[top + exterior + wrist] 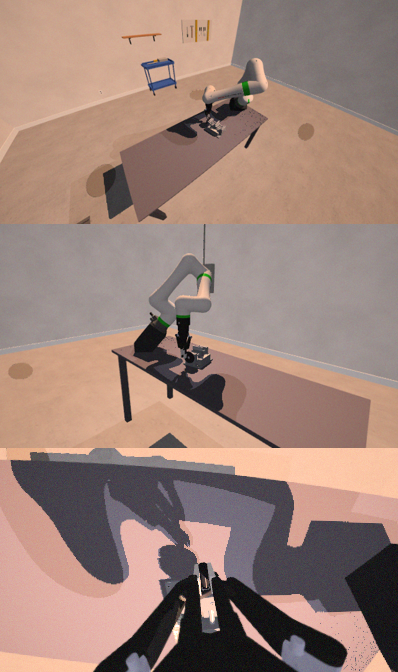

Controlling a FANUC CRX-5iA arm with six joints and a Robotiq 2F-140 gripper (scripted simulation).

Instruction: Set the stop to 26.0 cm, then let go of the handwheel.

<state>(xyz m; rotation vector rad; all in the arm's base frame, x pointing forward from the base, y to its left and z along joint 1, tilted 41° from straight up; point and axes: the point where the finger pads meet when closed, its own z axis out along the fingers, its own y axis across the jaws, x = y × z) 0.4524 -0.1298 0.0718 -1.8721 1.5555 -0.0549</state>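
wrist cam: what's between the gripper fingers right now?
The handwheel, seen edge-on as a pale strip. The gripper is shut on it, one dark finger on each side, shown in the wrist view.

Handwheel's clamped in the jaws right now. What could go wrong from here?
1. The gripper grips only the handwheel's thin rim, so it could slip mid-turn.
2. No view shows a readable scale, so the stop could overshoot unnoticed.
3. The fixture sits on the table; a sideways pull might shift it.
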